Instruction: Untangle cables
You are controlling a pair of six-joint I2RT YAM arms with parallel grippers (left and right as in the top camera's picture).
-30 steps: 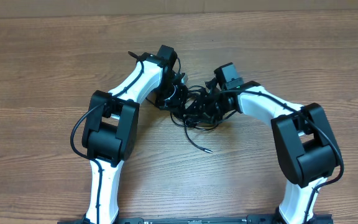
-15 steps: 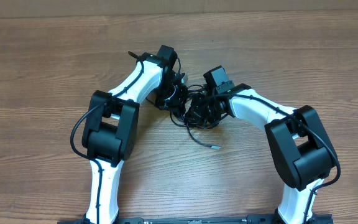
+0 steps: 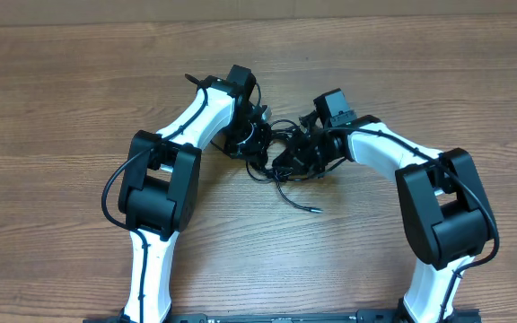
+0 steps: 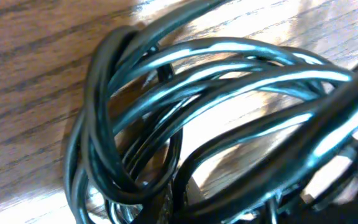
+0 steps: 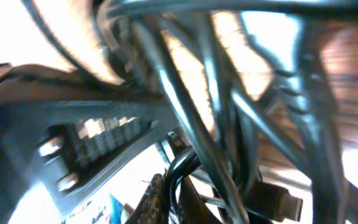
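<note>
We see cables (image 3: 276, 161) as one black tangle on desk (image 3: 79, 108), between the two arms. Left fingers (image 3: 251, 142) closed, buried in tangle's left side; left wrist view filled with glossy loops over wood grain. Right fingers (image 3: 302, 154) closed too, at tangle's right side; strands cross ridged pad (image 5: 86, 143). We cannot tell whether either pair pinches a strand. One loose end (image 3: 305, 207) trails out toward near edge, flat on desk.

Cables (image 3: 276, 160) tangle hides left tool (image 3: 254, 144), right tool (image 3: 296, 161) tips overhead; wrist views blurred, cropped.
</note>
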